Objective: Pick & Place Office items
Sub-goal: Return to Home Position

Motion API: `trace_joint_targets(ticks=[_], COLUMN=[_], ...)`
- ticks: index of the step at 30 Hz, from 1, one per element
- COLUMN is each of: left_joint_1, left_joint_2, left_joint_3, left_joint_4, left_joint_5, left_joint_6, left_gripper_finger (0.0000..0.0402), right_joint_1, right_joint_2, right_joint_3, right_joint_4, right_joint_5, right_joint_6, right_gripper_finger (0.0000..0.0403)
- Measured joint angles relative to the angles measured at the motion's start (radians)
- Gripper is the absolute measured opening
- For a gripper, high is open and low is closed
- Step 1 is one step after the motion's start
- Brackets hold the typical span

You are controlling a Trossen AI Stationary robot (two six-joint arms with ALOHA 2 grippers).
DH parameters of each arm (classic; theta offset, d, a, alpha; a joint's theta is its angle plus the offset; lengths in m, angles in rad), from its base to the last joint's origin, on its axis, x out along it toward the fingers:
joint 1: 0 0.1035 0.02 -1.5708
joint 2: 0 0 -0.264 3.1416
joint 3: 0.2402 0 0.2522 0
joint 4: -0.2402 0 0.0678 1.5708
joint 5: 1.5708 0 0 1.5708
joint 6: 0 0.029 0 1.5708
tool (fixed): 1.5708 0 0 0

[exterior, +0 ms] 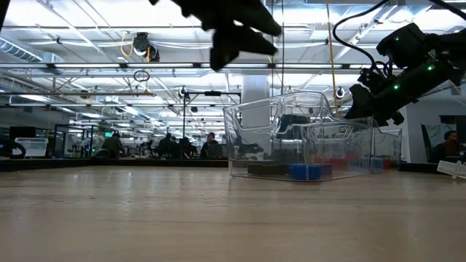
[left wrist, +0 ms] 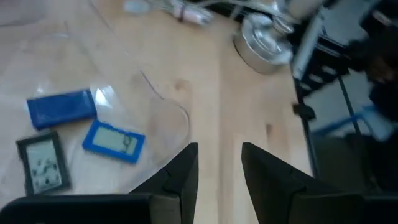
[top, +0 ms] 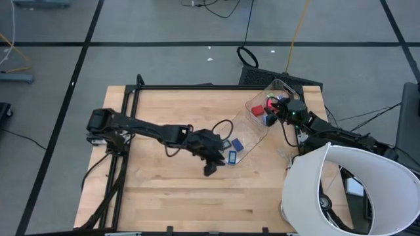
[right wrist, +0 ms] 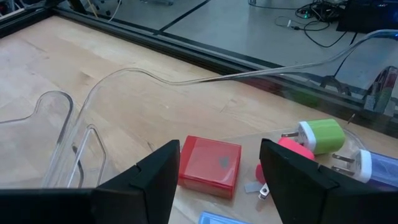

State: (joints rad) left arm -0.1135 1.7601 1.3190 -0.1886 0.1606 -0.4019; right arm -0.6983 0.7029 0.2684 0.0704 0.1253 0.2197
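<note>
A clear plastic bin point(top: 262, 128) lies on the table's right half. At its near end rest a blue block point(left wrist: 62, 109), a blue-framed flat piece point(left wrist: 114, 140) and a dark flat rectangle point(left wrist: 42, 163). At its far end lie a red block point(right wrist: 208, 165), a green plug point(right wrist: 320, 135) and a pink piece point(right wrist: 292, 152). My left gripper point(left wrist: 219, 165) hangs above the wood just left of the bin's near end, with its fingers drawn close and nothing showing between them. My right gripper point(right wrist: 219, 174) stands open over the bin's far end, with the red block ahead of its fingers.
A large white round shade point(top: 338, 190) fills the table's near right corner. A black frame point(top: 131, 98) runs along the far and left edges. Cables point(top: 226, 128) trail by the left arm. Bare wood point(top: 170, 196) lies toward the near edge.
</note>
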Motion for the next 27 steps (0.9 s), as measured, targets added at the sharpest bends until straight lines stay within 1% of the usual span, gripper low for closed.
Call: trace_joint_targets(ticks=[4,6,9,13,16,17,22,27], left_joint_1=[0.000,-0.005,-0.026,-0.074,-0.121,-0.136,-0.191,-0.213], left_joint_2=[-0.092,-0.134,-0.180,-0.240,-0.258,-0.258,-0.257,-0.260], left_joint_3=[0.000,0.000,0.000,0.000,0.000,0.000,-0.004,-0.106], left_joint_4=[-0.134,-0.211,-0.263,-0.261,-0.192,-0.175,-0.110,0.079], left_joint_5=[0.047,0.037,-0.060,-0.205,-0.311,-0.327,-0.336,-0.337], left_joint_6=[0.055,0.051,0.043,0.116,0.174,0.197,0.256,0.289], left_gripper_finger=[0.0122,0.0122,0.0122,0.0122,0.0122,0.0122,0.0122,0.0122], right_joint_1=[0.000,0.000,0.000,0.000,0.000,0.000,0.000,0.000], right_joint_2=[0.000,0.000,0.000,0.000,0.000,0.000,0.000,0.000], right_joint_3=[0.000,0.000,0.000,0.000,0.000,0.000,0.000,0.000], right_joint_4=[-0.004,-0.003,-0.008,-0.014,-0.020,-0.021,-0.026,-0.038], right_joint_5=[0.000,0.000,0.000,0.000,0.000,0.000,0.000,0.000], right_joint_6=[0.000,0.000,0.000,0.000,-0.003,-0.003,-0.003,-0.003], right_gripper_finger=[0.0212,0.0212,0.0212,0.0212,0.0212,0.0212,0.0212,0.0212])
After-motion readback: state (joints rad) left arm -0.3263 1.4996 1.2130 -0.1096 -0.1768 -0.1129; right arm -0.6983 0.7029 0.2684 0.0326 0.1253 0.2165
